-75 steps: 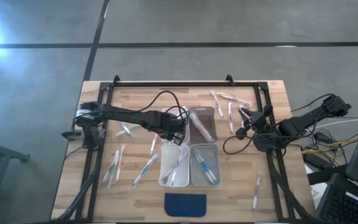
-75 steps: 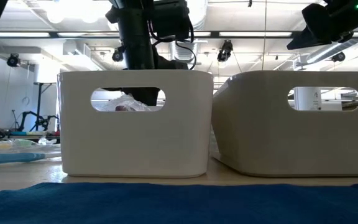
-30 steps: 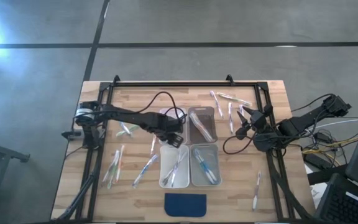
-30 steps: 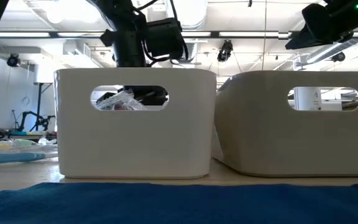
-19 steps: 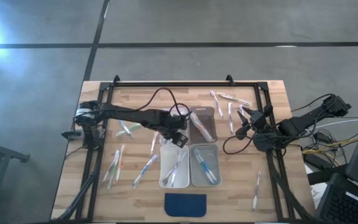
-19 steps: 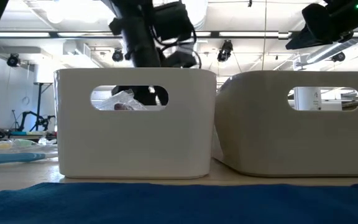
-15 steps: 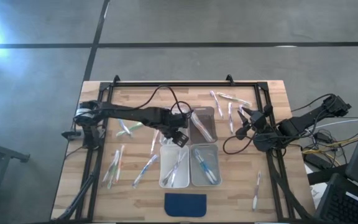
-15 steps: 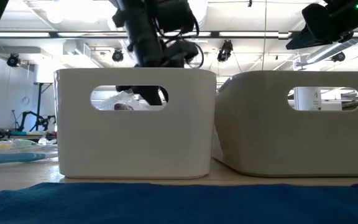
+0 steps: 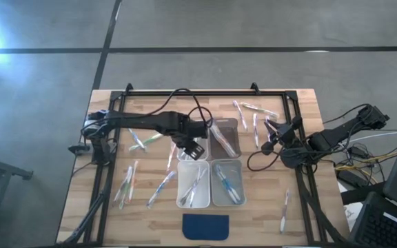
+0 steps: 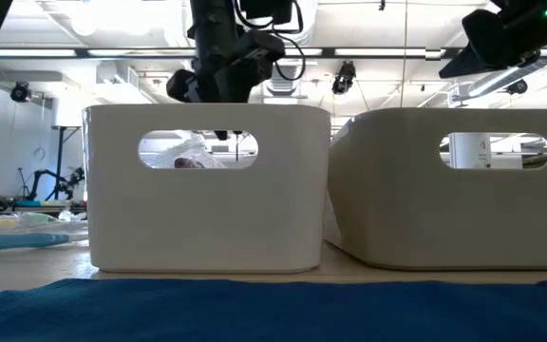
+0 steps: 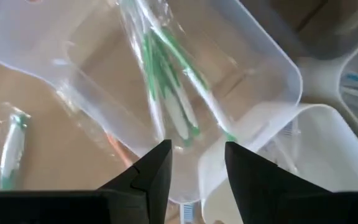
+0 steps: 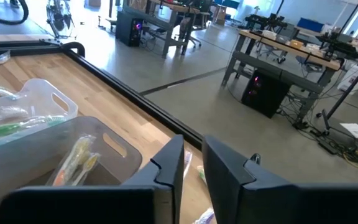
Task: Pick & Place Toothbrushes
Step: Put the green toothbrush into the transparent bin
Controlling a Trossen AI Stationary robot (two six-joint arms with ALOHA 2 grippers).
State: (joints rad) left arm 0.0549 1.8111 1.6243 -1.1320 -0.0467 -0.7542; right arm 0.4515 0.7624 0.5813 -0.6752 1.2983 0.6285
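**Toothbrushes: light, crackly, best taken mid-handle**

Left gripper [image 11: 197,149] stands with its jaws apart and nothing between them, poised at the centre of the high view over the seam between two clear bins; directly beneath it, in the left wrist view, a clear bin [image 11: 272,56] holds a small bundle of green-accented toothbrushes [image 11: 166,93] in glossy film wrappers; a second bin [image 11: 328,130] butts against it at the lower right of that frame.

Right gripper [image 9: 270,141] hangs at the right of centre in the high view, just beside a scatter of toothbrushes [image 9: 253,120] lying on the wood in the upper right of the table [image 9: 302,103]; whether it is open or closed cannot be told, but it holds nothing.

Further out, more toothbrushes [image 9: 160,187] lie loose across the left half of the table; one lone toothbrush [image 9: 284,210] lies at the lower right; two front bins [image 9: 192,200] below centre already hold several; a dark blue pad [image 9: 206,226] lies at the bottom centre.

Judged from their look, these are very light, thin and fairly stiff sticks; the film wrap is probably slippery and will crumple before the handle is felt; a pinch across the middle of the handle, square to its length, should keep one from pivoting or sliding out; those lying crossed or bundled risk coming up in pairs; those flat on the wood call for jaws brought right down to the table.
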